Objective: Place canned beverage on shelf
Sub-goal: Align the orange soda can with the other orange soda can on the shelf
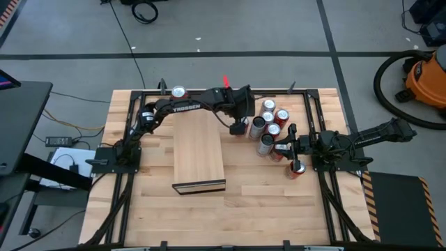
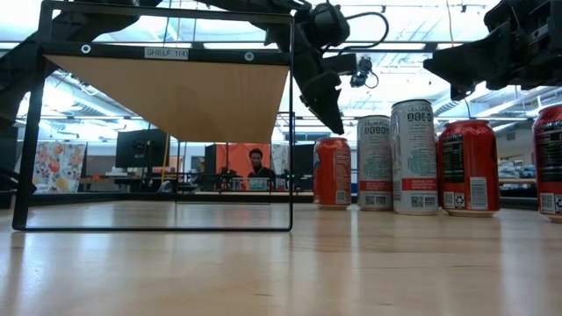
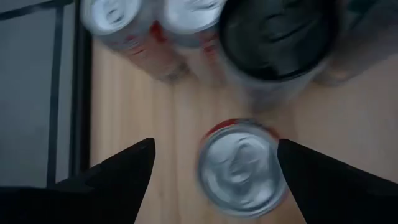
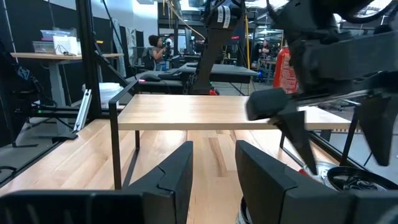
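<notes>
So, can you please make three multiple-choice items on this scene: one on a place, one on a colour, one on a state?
1. Where is the left gripper?
A. Over the shelf's middle
B. Above a can beside the shelf
C. At the table's front edge

2. What colour is the side of that can?
A. Blue
B. Green
C. Red

3. How are the left gripper's fingers?
A. Open, either side of the can's top
B. Shut on the can
C. Shut on nothing

Key: B, the left gripper hangs over the can, off the shelf. C, the high view shows red under the gripper. A, the fingers stand wide apart, clear of the can.
</notes>
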{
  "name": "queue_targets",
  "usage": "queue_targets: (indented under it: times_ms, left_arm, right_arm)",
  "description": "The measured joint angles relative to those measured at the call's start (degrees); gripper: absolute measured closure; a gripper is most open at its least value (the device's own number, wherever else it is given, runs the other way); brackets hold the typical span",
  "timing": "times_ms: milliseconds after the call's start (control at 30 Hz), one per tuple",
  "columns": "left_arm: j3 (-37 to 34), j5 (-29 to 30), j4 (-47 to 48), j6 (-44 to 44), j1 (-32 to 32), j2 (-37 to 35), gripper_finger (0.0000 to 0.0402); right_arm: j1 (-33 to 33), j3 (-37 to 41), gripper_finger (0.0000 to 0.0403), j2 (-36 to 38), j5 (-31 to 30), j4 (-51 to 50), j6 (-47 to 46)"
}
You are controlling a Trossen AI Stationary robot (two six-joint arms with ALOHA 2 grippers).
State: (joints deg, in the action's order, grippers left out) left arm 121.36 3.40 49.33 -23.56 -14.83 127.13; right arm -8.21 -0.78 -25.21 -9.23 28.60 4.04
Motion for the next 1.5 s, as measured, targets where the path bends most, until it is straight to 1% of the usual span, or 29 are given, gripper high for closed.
queue_targets:
  times_ms: [200, 333, 433, 567, 733, 933, 1133, 1500]
  left_arm:
    - [0.01, 1.04, -0.7, 4.75, 1.24, 0.0, 0.0046]
    - [0.68, 0.46, 2.66, 7.35, 1.04, 0.0, 0.0042]
    - [0.76, 0.44, 4.22, 7.71, 0.64, 0.0, 0.0028]
    - [0.76, 0.44, 3.51, 7.72, 0.39, 0.0, 0.0005]
    - [0.41, 0.12, 3.04, 7.84, -0.41, -0.02, 0.0004]
    - [-1.79, -4.23, 2.72, 10.5, -1.85, 0.0, 0.0004]
    - [-1.92, -4.28, 0.39, 9.59, -1.58, 0.0, 0.0004]
    - [-1.92, -4.53, 0.94, 9.41, -1.33, 0.0, 0.0004]
  right_arm:
    - [0.0, 0.0, 0.0273, 0.0, 0.0, -0.02, 0.01]
    - [0.0, 0.0, 0.0273, 0.0, 0.0, 0.0, 0.0]
    - [0.0, 0.0, 0.0273, 0.0, 0.0, 0.05, 0.0]
    - [0.0, 0.0, 0.0273, -0.01, -0.01, 0.07, 0.0]
    - [0.0, 0.0, 0.0273, -0.01, -0.01, 0.07, 0.02]
    - [0.0, 0.0, 0.0273, 0.0, -0.01, 0.07, 0.0]
    - [0.0, 0.0, 0.0273, -0.02, -0.02, 0.07, 0.0]
    - [0.0, 0.0, 0.0273, -0.02, 0.0, 0.07, 0.0]
